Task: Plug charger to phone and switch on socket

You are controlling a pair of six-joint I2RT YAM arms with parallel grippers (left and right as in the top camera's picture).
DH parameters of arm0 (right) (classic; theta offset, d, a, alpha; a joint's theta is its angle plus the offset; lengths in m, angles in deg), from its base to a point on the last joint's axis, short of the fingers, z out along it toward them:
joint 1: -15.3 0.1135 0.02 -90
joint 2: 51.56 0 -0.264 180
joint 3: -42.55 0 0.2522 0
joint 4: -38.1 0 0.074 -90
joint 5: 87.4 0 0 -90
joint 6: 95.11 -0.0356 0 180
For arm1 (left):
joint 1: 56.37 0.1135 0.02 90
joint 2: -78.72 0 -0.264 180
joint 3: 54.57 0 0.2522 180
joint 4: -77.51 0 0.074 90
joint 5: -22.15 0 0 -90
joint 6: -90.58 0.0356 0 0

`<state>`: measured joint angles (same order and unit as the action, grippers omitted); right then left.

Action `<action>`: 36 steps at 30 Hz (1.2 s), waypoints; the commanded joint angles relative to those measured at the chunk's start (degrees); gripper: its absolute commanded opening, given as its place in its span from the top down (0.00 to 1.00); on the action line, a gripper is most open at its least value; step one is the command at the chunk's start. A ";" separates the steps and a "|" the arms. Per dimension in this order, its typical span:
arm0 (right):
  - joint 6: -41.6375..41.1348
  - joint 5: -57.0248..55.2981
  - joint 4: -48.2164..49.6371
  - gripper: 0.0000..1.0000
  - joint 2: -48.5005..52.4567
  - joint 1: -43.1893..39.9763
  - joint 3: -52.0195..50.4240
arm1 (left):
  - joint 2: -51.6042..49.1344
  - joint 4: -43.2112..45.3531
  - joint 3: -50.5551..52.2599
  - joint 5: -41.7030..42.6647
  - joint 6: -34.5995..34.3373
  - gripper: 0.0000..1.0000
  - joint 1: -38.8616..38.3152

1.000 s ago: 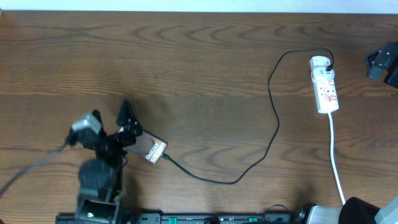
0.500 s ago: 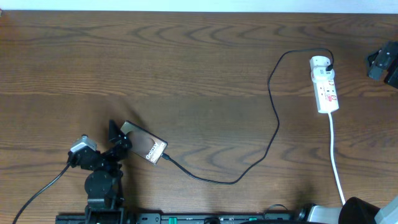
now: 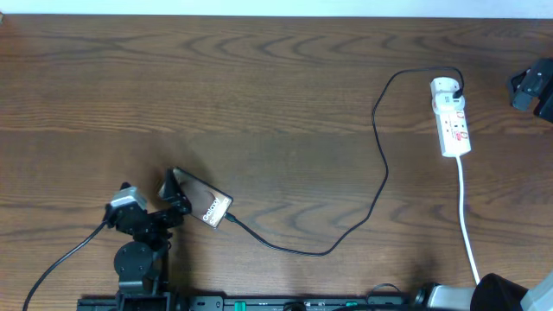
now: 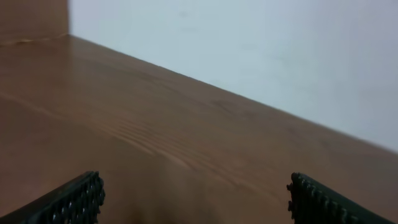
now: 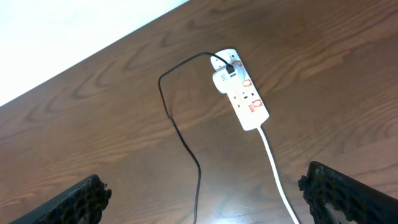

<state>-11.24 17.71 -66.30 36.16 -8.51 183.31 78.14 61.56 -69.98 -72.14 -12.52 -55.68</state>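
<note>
- Phone is lying flat toward the 7 o'clock part of the wooden table, with its lettered end pointing to 4 o'clock.
- Black charger cable is running from that end, where its plug tip is meeting the phone's edge. It is sagging toward 6 o'clock, then climbing and curling over to the top of the power strip. How deep the tip is sitting cannot be told.
- That power strip is lying at 2 o'clock on the table with its red marks facing up and its white cord trailing toward 6 o'clock. The switch position is too small to read.
- Robot's left gripper is hovering at the phone's 10 o'clock end. In the wrist view its fingers are standing wide apart, with only bare wood and a white wall between them.
- Robot's right gripper is sitting at the table's 3 o'clock edge, well apart from the power strip. Its fingers are spreading wide and gripping nothing.
</note>
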 commanded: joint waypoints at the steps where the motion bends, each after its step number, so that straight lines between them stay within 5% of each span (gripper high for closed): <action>1: -0.68 -0.20 -0.09 0.01 -0.17 0.24 0.07 | 0.50 -2.27 1.38 4.13 5.99 0.06 0.26; 28: -0.68 -0.20 -0.09 0.01 -0.17 0.24 0.07 | -11.02 -2.05 1.38 4.31 8.13 0.07 0.24; 36: -0.68 -0.20 -0.09 0.01 -0.17 0.24 0.07 | -1.46 -2.03 1.38 4.31 8.15 0.06 0.22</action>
<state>-11.24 17.71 -66.30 36.16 -8.51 183.31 71.89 61.25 -69.98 -67.92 -5.31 -55.68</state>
